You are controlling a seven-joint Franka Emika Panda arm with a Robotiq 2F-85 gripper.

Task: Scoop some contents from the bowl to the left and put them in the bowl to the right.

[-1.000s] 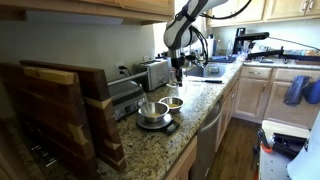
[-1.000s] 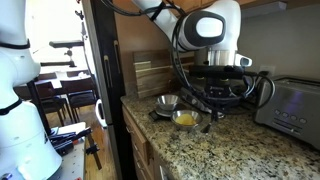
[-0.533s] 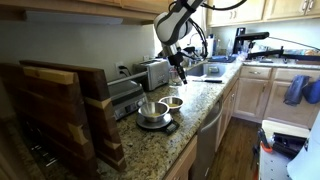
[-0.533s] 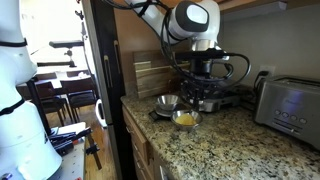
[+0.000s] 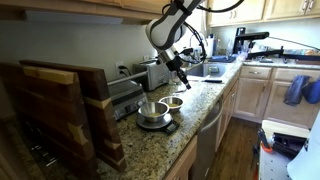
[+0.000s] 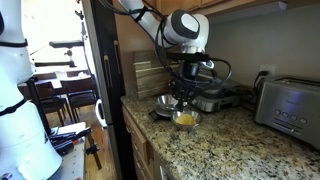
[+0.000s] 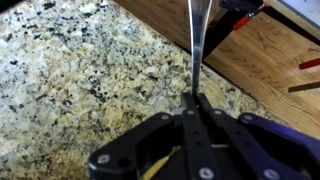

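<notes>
The bowl to the left, the larger deep steel bowl [image 5: 150, 108], stands on a black scale on the granite counter and also shows in an exterior view [image 6: 165, 102]. The bowl to the right, small and shallow [image 5: 173, 102], sits beside it, with yellowish contents showing inside it [image 6: 185, 118]. My gripper [image 5: 179, 70] hangs above the counter, just beyond the small bowl, and close over the bowls in an exterior view [image 6: 183, 90]. In the wrist view the gripper [image 7: 195, 100] is shut on a thin metal spoon handle [image 7: 194, 40]. The spoon's head is out of view.
A toaster [image 5: 155, 72] stands behind the bowls and shows at the side in an exterior view [image 6: 290, 100]. Wooden cutting boards [image 5: 60, 110] lean at the counter's end. The black scale [image 5: 156, 124] is under the large bowl. The counter edge drops to a wood floor [image 7: 260, 60].
The arm has swung with the spoon toward the bowls, and the gripper has tilted. The bowls have not moved.
</notes>
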